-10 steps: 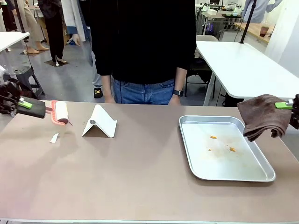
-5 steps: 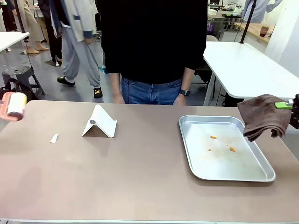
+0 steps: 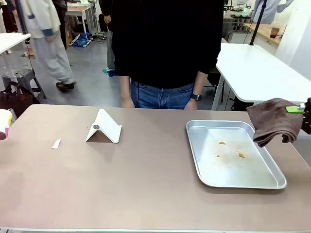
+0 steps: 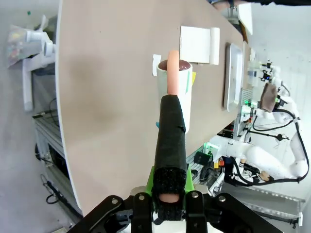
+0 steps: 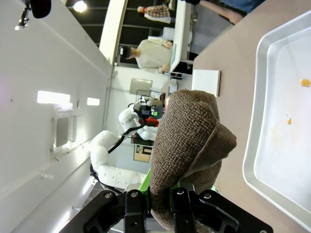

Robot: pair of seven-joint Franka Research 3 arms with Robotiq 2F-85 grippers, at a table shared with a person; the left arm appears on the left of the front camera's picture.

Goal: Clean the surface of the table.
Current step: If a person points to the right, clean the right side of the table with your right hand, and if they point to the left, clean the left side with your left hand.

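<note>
Looks barely started on the table [image 3: 146,194], spread between robot and person: paper scrap [image 3: 57,143] near its left edge, folded white card [image 3: 103,127] beside it, stained tray [image 3: 190,145] at the right end. Clamped in the partly open left gripper [image 4: 167,206], off the left edge, a lint roller [image 4: 186,97] by its handle; pinched in the closed right gripper [image 5: 155,201], past the right edge, a brown cloth [image 5: 187,141].

The table [image 3: 146,194] is carrying 3 things: a tray [image 3: 252,171] sitting at 3 o'clock, a white stand [image 3: 103,127] at 11, a paper scrap [image 3: 57,143] lying at 10.
</note>
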